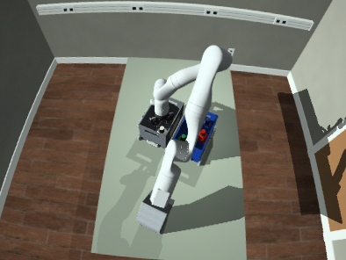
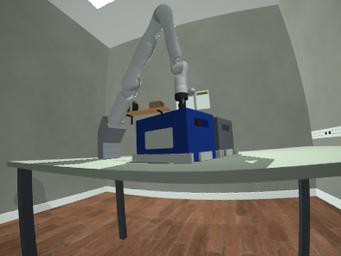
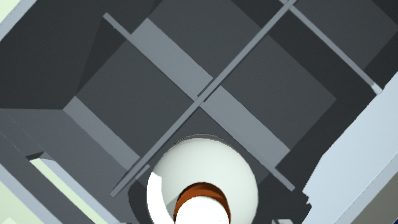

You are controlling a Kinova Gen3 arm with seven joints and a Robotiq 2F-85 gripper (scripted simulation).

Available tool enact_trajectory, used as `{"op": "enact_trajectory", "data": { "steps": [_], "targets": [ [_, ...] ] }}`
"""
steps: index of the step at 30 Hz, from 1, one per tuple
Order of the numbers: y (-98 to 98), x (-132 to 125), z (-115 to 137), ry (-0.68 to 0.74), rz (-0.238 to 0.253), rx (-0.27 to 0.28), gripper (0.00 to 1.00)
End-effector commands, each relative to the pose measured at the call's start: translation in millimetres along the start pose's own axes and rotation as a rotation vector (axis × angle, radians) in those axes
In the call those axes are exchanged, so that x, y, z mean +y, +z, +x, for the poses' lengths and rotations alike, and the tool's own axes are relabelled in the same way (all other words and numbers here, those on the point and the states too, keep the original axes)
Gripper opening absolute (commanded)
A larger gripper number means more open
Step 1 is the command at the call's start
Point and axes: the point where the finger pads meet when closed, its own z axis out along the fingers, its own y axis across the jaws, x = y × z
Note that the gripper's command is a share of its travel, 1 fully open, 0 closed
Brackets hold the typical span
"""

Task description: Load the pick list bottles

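My gripper (image 1: 161,119) hangs over the grey divided crate (image 1: 161,123), just above its rim in the side view (image 2: 182,103). Its fingers stand partly open. In the wrist view a white bottle with a brown neck (image 3: 202,186) stands upright right below me in one cell of the grey crate (image 3: 210,95); the fingers themselves are out of that view. The same bottle shows from above (image 1: 162,130). The other cells I can see are empty. The blue crate beside it holds a green-capped bottle (image 1: 183,137) and a red one (image 1: 203,134).
The blue crate (image 2: 175,136) hides most of the grey crate (image 2: 224,135) in the side view. Both crates sit flat on the pale green table. My arm's base (image 1: 154,211) stands near the table's front edge. A small pale strip (image 2: 251,162) lies on the table.
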Motion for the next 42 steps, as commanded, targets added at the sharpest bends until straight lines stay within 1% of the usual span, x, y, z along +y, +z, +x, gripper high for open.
{"op": "enact_trajectory", "data": {
  "steps": [1, 7, 13, 24, 26, 41, 42],
  "targets": [
    [-9.9, 0, 0, 0.0, 0.0, 0.0, 0.67],
    [-25.9, 0, 0, 0.0, 0.0, 0.0, 0.67],
    [-30.9, 0, 0, 0.0, 0.0, 0.0, 0.67],
    [-30.8, 55, -6, 0.0, 0.0, 0.0, 0.67],
    [-30.8, 55, -6, 0.0, 0.0, 0.0, 0.67],
    [-30.8, 129, -15, 0.0, 0.0, 0.0, 0.67],
    [-30.8, 129, -15, 0.0, 0.0, 0.0, 0.67]
  ]
}}
